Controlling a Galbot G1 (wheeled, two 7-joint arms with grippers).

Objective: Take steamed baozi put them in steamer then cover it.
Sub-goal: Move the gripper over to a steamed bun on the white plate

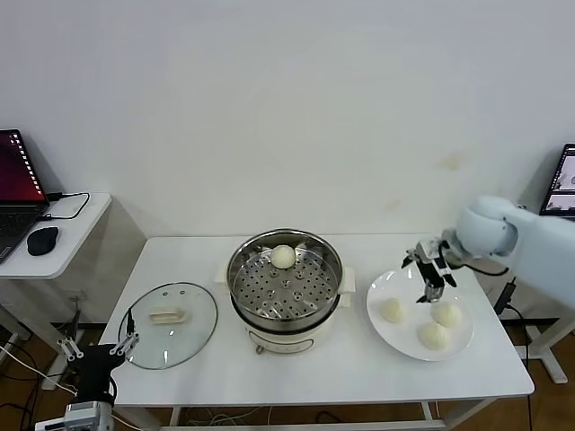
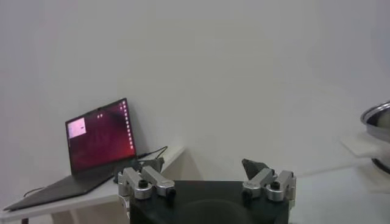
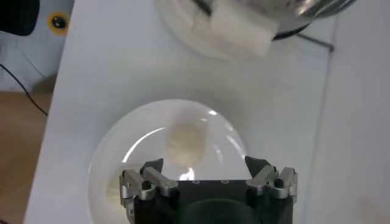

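White wall behind, white tabletop (image 1: pixel 296 368) carrying everything; a side desk with a laptop (image 1: pixel 13 193) and mouse (image 1: pixel 41 240) stands off at 9 o'clock. One steamed baozi (image 1: pixel 283 257) already sits in the steamer (image 1: pixel 284 280), toward the basket's 12 o'clock edge. Three more baozi lie on the white plate (image 1: pixel 388 329) at the steamer's 3 o'clock: one (image 1: pixel 393 310) at the plate's 9 o'clock, one (image 1: pixel 446 314) at its 3 o'clock, one (image 1: pixel 435 335) near 5 o'clock. Right gripper (image 1: pixel 433 289) hovers above the plate's 12 o'clock half, between the two upper buns, fingers (image 3: pixel 268 176) spread wide and empty; in the right wrist view a bun (image 3: pixel 185 143) lies just ahead of them on the plate (image 3: pixel 122 146). The cover (image 1: pixel 168 324) rests flat on the tabletop at the steamer's 9 o'clock, handle up. Left gripper (image 1: pixel 97 346) is parked off the tabletop's 7 o'clock corner, near the cover's rim, fingers (image 2: pixel 146 181) wide and empty. Risks, as judged: a descent off-centre would let one finger push the bun across the smooth plate, or roll it into a neighbour; too firm a close would dent soft dough; a shallow hold could drop it over the steamer's rim. The plate itself may slide if nudged. Later, a skewed grasp on the lid handle would let the glass tilt.
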